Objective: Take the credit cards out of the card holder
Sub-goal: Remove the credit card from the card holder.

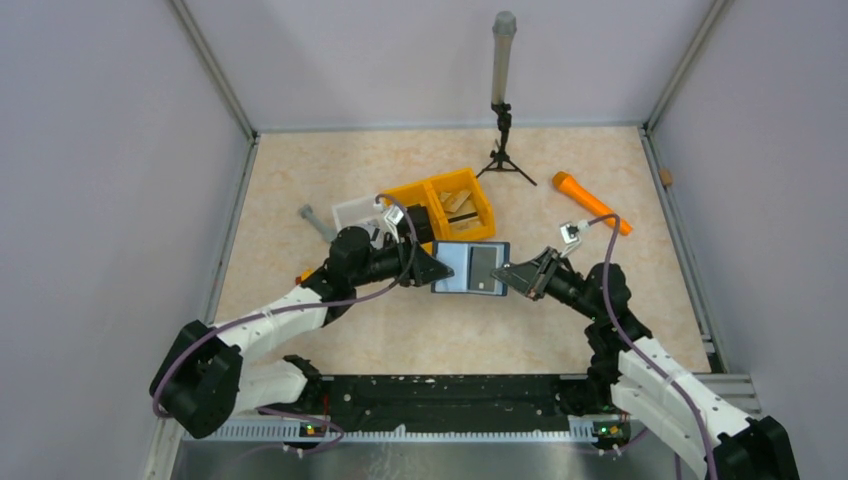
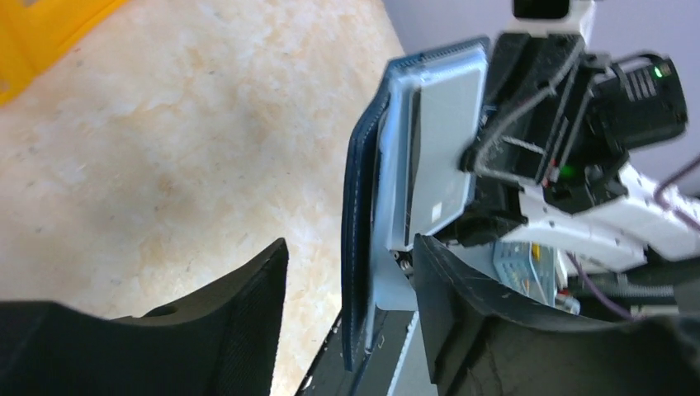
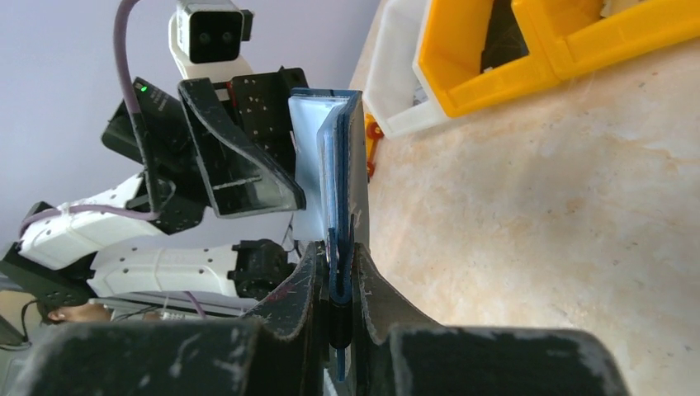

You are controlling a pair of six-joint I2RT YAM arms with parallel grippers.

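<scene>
Two arms: both reach in from the lower edge of the overhead view and meet at centre frame, so the work is done in the air above the table point(image 1: 400, 335).
Right gripper point(image 3: 342, 256): pressed together on one edge of the card holder point(image 1: 455, 268). The pinch sits at the rim, which leaves the pocket faces uncovered.
Card holder: lifted off the table at the centre of the overhead view, pale inner faces turned upward, spanning the gap between the two wrists.
Left gripper point(image 1: 435, 268): spread, with one finger on each side of the holder's opposite edge. Contact cannot be confirmed.
Credit cards point(image 1: 485, 266): a grey rectangle lies on the right-hand inner face, apparently seated in its pocket. A beige card is visible outside the holder, in the yellow bin.
Step, judged: the right arm acts as the clamp, so the left is free to take a card edge.
Yellow bin point(image 1: 440, 181): just above centre, beyond the holder, with a white tray point(image 1: 355, 212) at its left.
Far field: orange cylinder point(image 1: 590, 203) at upper right, tripod post point(image 1: 502, 70) at top centre.
</scene>
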